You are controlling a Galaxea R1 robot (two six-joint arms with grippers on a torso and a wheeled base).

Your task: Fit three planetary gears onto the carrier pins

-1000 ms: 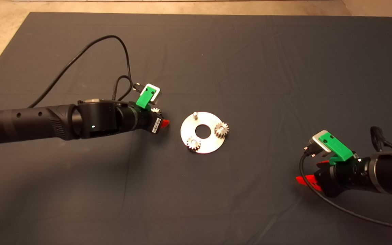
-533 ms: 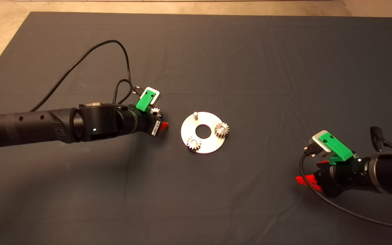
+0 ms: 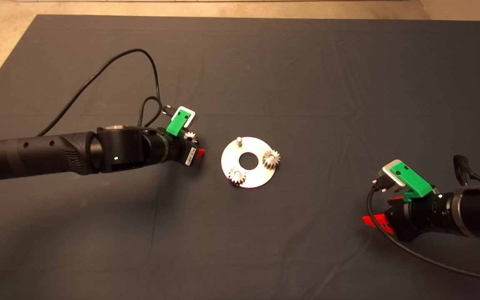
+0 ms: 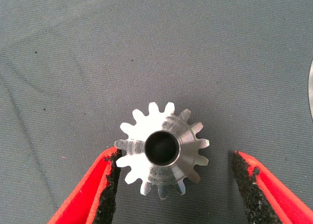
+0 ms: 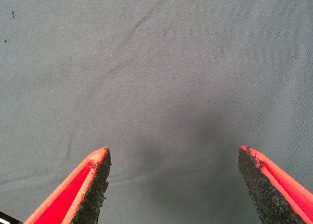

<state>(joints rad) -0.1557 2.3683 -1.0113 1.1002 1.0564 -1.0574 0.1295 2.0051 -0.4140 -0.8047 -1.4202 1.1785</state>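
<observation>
The carrier disc [image 3: 256, 175] lies mid-mat with three pins. Two planetary gears [image 3: 237, 176] [image 3: 271, 158] sit on pins; the far-left pin [image 3: 238, 140] is bare. A third gear [image 3: 190, 136] lies flat on the mat just left of the disc. My left gripper [image 3: 195, 146] is down over it. In the left wrist view this gear [image 4: 164, 148] shows bore up between the open fingers of the left gripper [image 4: 176, 155]: one pad [image 4: 110, 185] is at its teeth, the other pad [image 4: 247, 177] stands apart. My right gripper [image 3: 375, 216] waits open at the lower right.
The left arm's black cable [image 3: 98, 75] loops over the mat behind the arm. The disc's rim [image 4: 311, 87] just shows at the edge of the left wrist view. Bare mat lies under the right gripper [image 5: 173, 153]. Floor borders the mat's far side.
The left gripper has come down a little and settled over the loose gear. Disc, mounted gears and right arm have not moved.
</observation>
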